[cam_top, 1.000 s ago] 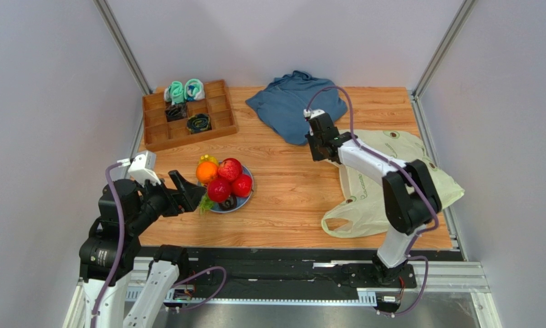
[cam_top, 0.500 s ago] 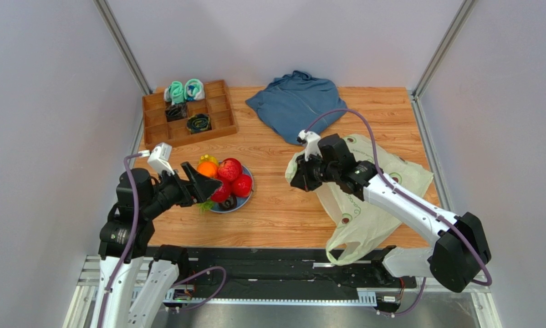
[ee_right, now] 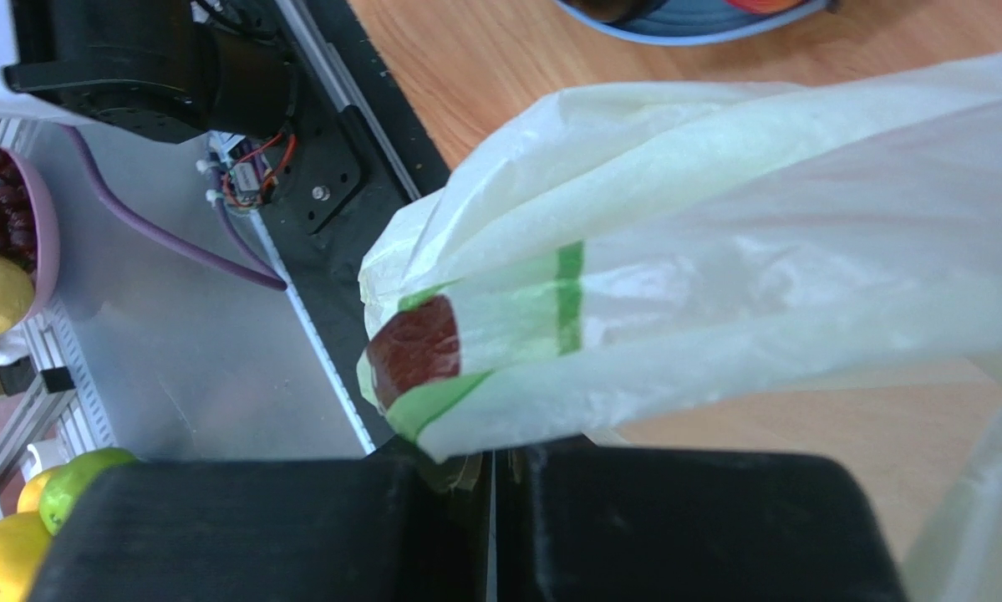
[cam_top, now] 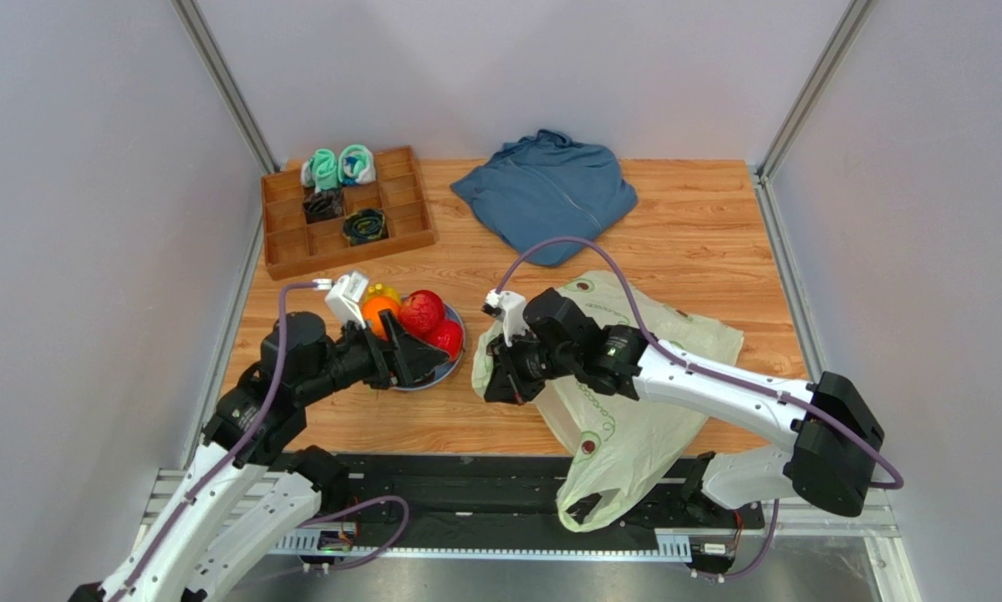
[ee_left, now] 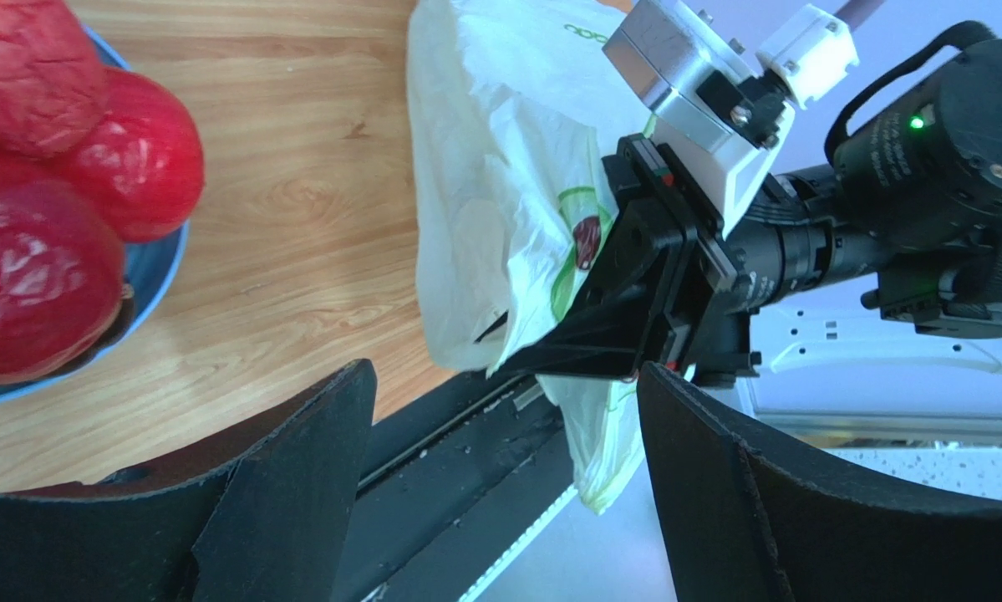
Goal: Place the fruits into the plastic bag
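The plastic bag (cam_top: 631, 389) was thin, crinkly film, so basically weightless and floppy. It looked like it would sag shut unless something held the mouth up. It was lying on the right half of the table (cam_top: 719, 238), with a handle loop spilling over the near edge. The right gripper (cam_top: 497, 380) had its fingers clamped tight on a fold of the bag's rim, lifting that end just beside the plate (ee_left: 154, 286). I'd say the rim or a handle loop is the only sensible place to hold it, since the film is slippery and could tear.

The red fruits (cam_top: 424, 314) and the orange (cam_top: 379, 311) were piled on the plate. They looked glossy, round, light and rigid, so prone to rolling or squirting out; best grabbed across the middle. The left gripper (cam_top: 424, 358) hovered at the plate's near side, fingers spread wide and holding nothing.
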Available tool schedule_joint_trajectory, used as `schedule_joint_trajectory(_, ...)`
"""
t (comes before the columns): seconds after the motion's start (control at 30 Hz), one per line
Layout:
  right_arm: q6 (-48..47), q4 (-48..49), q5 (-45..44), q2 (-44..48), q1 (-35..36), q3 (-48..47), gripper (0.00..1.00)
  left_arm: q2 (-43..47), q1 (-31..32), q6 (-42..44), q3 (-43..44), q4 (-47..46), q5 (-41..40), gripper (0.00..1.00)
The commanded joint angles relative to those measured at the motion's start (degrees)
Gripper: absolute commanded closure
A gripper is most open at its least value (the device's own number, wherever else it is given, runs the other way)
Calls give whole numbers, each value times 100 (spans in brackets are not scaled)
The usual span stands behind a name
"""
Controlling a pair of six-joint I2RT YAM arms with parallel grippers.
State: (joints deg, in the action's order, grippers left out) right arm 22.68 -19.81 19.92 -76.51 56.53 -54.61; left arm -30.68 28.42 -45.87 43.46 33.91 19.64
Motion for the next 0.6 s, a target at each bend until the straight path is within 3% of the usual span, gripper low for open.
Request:
schedule_joint_trajectory(0.0, 237, 311, -155, -22, 287, -366, 100, -385, 646, -230, 153, -596, -689, 15)
schedule_joint_trajectory(0.17, 325, 320, -226, 180, 376, -331, 100, -659, 1174, -221, 128, -719, -1120, 16)
schedule_joint_trajectory(0.57, 466, 276, -252, 479, 464, -225, 100, -1317, 1947, -616, -224, -1606, -1278, 20)
